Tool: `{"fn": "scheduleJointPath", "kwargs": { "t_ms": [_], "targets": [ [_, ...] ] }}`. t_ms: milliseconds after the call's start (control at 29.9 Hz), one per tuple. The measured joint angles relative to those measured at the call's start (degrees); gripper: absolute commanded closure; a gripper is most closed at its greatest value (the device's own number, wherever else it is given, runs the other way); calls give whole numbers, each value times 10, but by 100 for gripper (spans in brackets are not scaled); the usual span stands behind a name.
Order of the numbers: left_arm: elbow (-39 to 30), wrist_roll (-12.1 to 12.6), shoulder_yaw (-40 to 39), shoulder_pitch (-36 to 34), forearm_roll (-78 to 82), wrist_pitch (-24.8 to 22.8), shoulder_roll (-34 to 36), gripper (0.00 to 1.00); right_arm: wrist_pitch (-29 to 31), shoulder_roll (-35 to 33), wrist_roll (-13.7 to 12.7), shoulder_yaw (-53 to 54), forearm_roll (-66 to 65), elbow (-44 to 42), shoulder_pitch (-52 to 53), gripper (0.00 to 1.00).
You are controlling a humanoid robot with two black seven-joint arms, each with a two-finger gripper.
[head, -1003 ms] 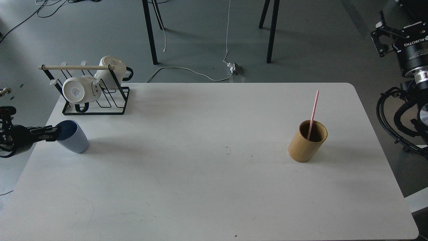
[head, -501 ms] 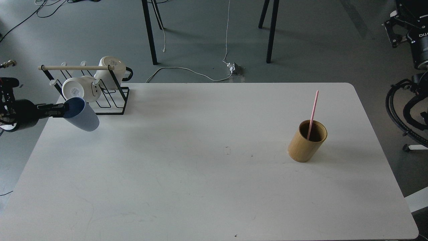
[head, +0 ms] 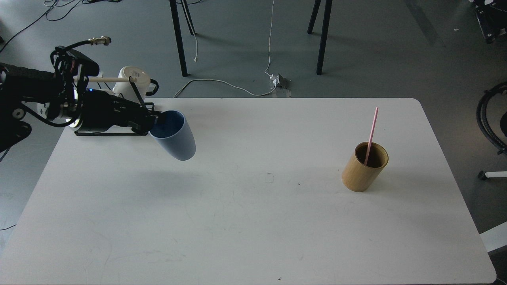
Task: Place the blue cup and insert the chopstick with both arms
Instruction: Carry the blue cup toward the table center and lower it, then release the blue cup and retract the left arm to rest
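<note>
While your left gripper point(head: 152, 122) pinches the blue cup point(head: 174, 136) by its rim, one finger seemingly inside, the cup hangs tilted above the table point(head: 237, 221), clear of it, likely so it can be carried toward the middle. The chopstick point(head: 371, 134) stands leaning in the bamboo holder point(head: 362, 168) at the right, waiting. Your arm hides much of the mug rack point(head: 134, 93). Your right gripper is out of view, so you cannot judge its fingers

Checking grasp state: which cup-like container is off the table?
The blue cup, held tilted at its rim by the left tool; the bamboo holder stands on the table.
</note>
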Motion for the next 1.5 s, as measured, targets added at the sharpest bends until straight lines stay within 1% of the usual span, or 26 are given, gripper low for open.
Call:
{"fn": "scheduleJointPath", "kwargs": {
  "t_ms": [167, 267, 368, 468, 635, 735, 869, 1136, 1304, 1370, 1504],
  "targets": [
    [13, 25, 1, -15, 76, 0, -119, 96, 0, -19, -3, -1, 0, 18, 8, 1],
    [49, 56, 2, -12, 107, 0, -190, 96, -9, -27, -6, -1, 0, 30, 12, 1],
    [90, 74, 11, -9, 126, 0, -242, 96, -19, -29, -12, -1, 0, 33, 13, 1],
    [117, 78, 34, -8, 140, 0, -280, 96, -23, -30, -17, -2, 0, 34, 13, 1],
    [138, 84, 62, -3, 146, 0, -320, 95, -25, -30, -17, -1, 0, 36, 11, 1],
    [172, 91, 67, 6, 147, 0, -342, 95, -25, -30, -17, 0, 0, 40, 9, 1],
    [208, 92, 68, 11, 156, 0, -361, 94, -25, -30, -15, 5, 0, 44, 8, 1],
    [231, 96, 68, 23, 171, 0, -389, 90, -26, -29, -14, 6, 1, 44, 7, 1],
    [242, 97, 68, 24, 171, 0, -397, 74, -26, -29, -14, 2, 1, 45, 2, 1],
    [243, 97, 66, 24, 168, 0, -397, 63, -26, -29, -14, 2, 1, 45, -2, 1],
    [237, 95, 57, 20, 154, 0, -389, 56, -26, -30, -14, 2, 1, 47, -4, 1]
  ]
}}
